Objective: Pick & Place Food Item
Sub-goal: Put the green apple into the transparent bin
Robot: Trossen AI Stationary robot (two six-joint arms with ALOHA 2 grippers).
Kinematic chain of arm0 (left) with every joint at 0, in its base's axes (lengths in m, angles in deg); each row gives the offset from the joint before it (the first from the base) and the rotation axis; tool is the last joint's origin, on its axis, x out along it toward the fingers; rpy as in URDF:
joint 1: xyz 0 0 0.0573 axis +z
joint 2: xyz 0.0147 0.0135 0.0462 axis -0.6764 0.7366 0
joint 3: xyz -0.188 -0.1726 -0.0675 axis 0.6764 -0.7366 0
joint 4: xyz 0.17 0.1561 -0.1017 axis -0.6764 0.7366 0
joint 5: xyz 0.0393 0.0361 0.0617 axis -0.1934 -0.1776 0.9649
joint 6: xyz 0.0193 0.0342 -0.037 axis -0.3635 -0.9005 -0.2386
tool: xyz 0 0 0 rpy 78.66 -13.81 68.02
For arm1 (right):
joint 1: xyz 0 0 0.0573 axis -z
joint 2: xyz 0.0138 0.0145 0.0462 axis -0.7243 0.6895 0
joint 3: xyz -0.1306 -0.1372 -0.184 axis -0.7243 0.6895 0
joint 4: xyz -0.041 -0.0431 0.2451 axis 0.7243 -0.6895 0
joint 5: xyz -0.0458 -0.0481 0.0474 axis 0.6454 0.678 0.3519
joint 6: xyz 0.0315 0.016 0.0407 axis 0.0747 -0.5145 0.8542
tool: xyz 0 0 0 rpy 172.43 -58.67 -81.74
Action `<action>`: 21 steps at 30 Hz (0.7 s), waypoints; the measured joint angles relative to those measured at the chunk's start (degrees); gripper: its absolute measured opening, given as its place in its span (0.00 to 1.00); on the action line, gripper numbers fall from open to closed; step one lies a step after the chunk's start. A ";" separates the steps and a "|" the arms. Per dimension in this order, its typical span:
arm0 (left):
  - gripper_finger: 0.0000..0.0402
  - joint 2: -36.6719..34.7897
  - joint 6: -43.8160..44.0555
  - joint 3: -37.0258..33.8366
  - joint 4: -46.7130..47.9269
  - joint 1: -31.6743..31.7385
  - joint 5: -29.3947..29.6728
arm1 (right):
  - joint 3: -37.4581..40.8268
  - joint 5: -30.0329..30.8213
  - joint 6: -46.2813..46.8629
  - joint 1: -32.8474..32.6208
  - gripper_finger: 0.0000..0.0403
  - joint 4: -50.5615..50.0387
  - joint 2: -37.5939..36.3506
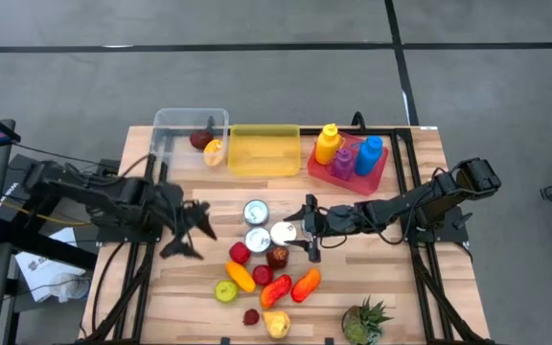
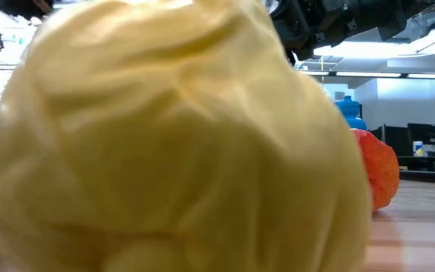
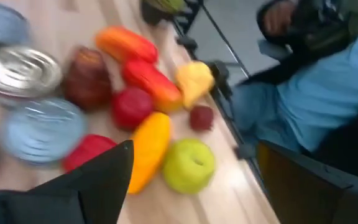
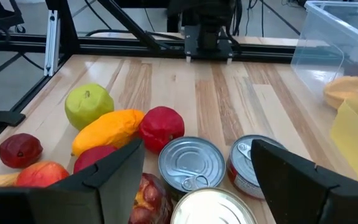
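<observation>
Toy foods lie in a heap on the near half of the table: a green apple [image 1: 225,290] [image 4: 89,104] [image 3: 190,165], a yellow-orange mango [image 1: 241,276] [image 4: 107,129], red fruits, an orange-red pepper [image 1: 306,284] and a yellow pear-like piece [image 1: 276,324] that fills the low view [image 2: 172,143]. Four tin cans [image 1: 258,239] [image 4: 191,163] stand just beyond the heap. My right gripper [image 1: 311,230] [image 4: 196,149] is open over the cans, one finger on each side. My left gripper [image 1: 188,233] is open, left of the heap; both fingers show in its wrist view.
Along the far edge stand a clear bin [image 1: 190,129] holding a dark red piece and an orange piece, a yellow bin [image 1: 262,150] and a red tray [image 1: 348,171] of coloured bottles. A pineapple [image 1: 364,321] stands at the near right edge. A person in a blue sleeve [image 3: 328,93] sits off the table's near side.
</observation>
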 joint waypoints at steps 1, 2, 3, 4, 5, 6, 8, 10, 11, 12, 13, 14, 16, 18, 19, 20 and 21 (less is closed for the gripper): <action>0.84 0.85 1.37 0.00 -0.29 -2.44 1.50 | 0.00 0.00 0.00 0.00 0.71 -0.06 0.00; 0.85 1.75 2.50 0.00 -0.28 -4.81 3.65 | 0.00 0.00 0.00 0.00 0.71 -0.19 0.00; 0.87 2.84 3.42 0.00 -0.06 -7.03 6.25 | 0.00 0.00 -0.02 0.02 0.71 -0.35 0.00; 0.88 4.20 3.59 0.00 -0.15 -9.18 8.80 | 0.00 0.00 -0.02 0.07 0.71 -0.42 0.00; 0.90 5.65 3.60 0.00 -0.28 -11.23 11.11 | 0.00 0.00 0.00 0.07 0.71 -0.49 0.00; 0.91 7.22 3.64 0.00 -0.05 -13.14 13.02 | 0.00 0.00 0.00 0.09 0.71 -0.65 0.00; 0.93 10.51 3.58 0.00 -0.69 -16.40 16.18 | 0.00 0.00 0.42 0.09 0.71 -1.25 0.00; 0.95 13.75 3.47 0.00 -1.65 -18.80 18.33 | 0.00 0.00 1.28 0.09 0.71 -1.64 0.00; 0.96 15.34 3.46 0.00 -2.27 -19.83 18.71 | 0.00 0.00 1.51 0.09 0.71 -1.84 0.00; 0.97 16.66 3.45 0.00 -3.15 -20.65 19.20 | 0.00 0.00 1.57 0.09 0.71 -2.12 0.00; 0.97 17.87 3.44 0.00 -3.84 -21.33 19.70 | 0.00 0.06 1.62 0.09 0.71 -2.37 0.00; 0.98 18.96 3.39 0.00 -4.42 -21.93 20.17 | 0.00 0.40 1.73 0.04 0.71 -2.45 0.00; 0.99 20.85 2.99 0.36 -5.22 -22.71 21.29 | 0.00 1.11 1.97 -0.11 0.71 -2.45 0.00; 0.99 22.40 2.02 1.62 -5.30 -23.33 22.51 | 0.00 1.13 2.01 -0.13 0.71 -2.53 0.00; 1.00 23.19 1.86 2.42 -5.36 -23.52 22.77 | 0.00 1.14 2.01 -0.13 0.71 -2.52 0.00; 1.00 24.16 1.81 3.27 -5.54 -23.64 22.98 | 0.00 1.14 2.06 -0.13 0.71 -2.54 0.00; 1.00 25.26 1.79 4.14 -5.59 -23.65 23.19 | 0.00 1.16 2.15 -0.13 0.71 -2.54 0.00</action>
